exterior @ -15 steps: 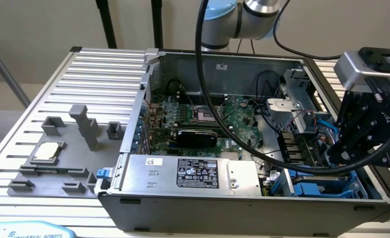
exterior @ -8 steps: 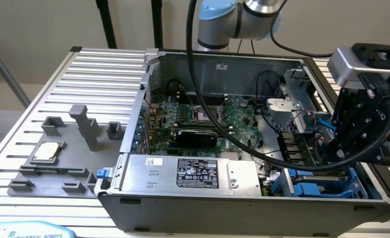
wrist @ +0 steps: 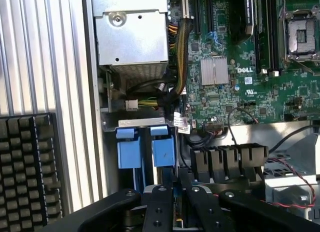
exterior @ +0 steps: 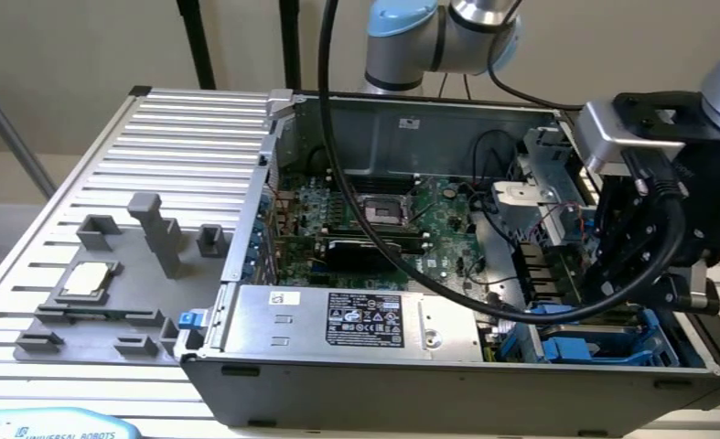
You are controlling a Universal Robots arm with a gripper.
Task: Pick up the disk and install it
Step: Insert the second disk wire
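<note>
Blue-framed disk upright in the open computer case bay, gripper clenched on it.

Disk apparently inside case

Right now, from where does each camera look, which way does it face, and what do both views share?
Exterior view: off the arm, raised at the front, looking down into the open computer case; the arm and gripper show at this view's right.
Wrist view: on the wrist, looking down into the case; black fingers show over the blue carrier.
Shared: motherboard, blue carrier.
</note>
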